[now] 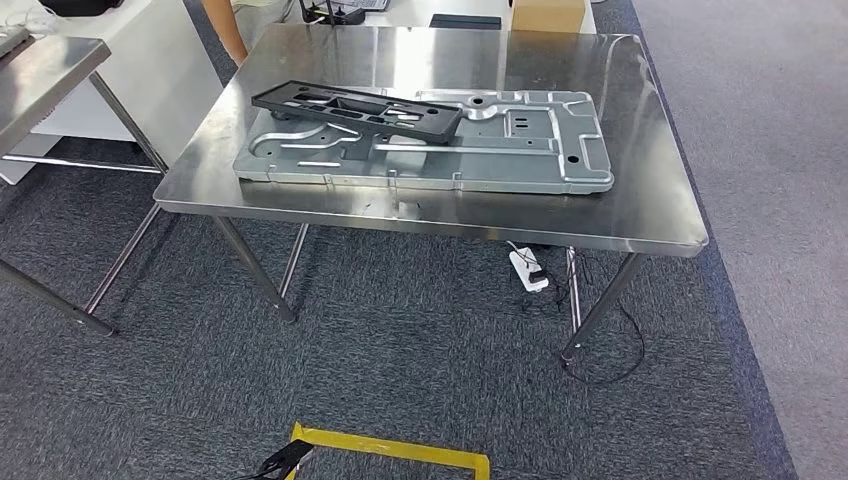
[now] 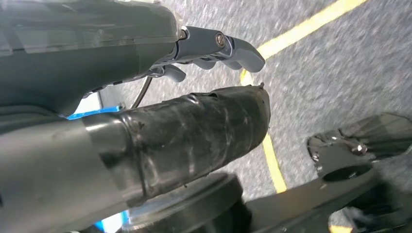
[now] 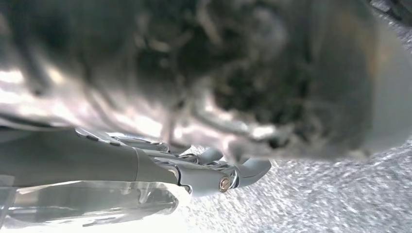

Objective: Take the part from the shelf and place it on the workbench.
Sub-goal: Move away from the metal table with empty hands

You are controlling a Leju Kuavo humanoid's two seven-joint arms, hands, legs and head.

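**Q:** What are your hands doing right now?

**A:** Both hang low at my sides over grey carpet. My left hand [image 2: 204,92] holds nothing, its fingers apart from the thumb. My right hand [image 3: 194,170] also grips nothing that I can see, though blur keeps me from saying how far open it is.

**Q:** And the part?

**A:** Ahead of me, beyond the yellow floor tape [image 1: 400,452], stands the stainless steel workbench [image 1: 650,200]. A flat black plastic frame with cut-outs [image 1: 355,110] lies on a large grey stamped metal panel [image 1: 540,150] there, its long axis running left to right. I judge it already placed.

**Q:** Which hand is nearer?

**A:** The frame sits left of centre, so my left. No containers are on the bench; a cardboard box [image 1: 547,14] stands behind it.
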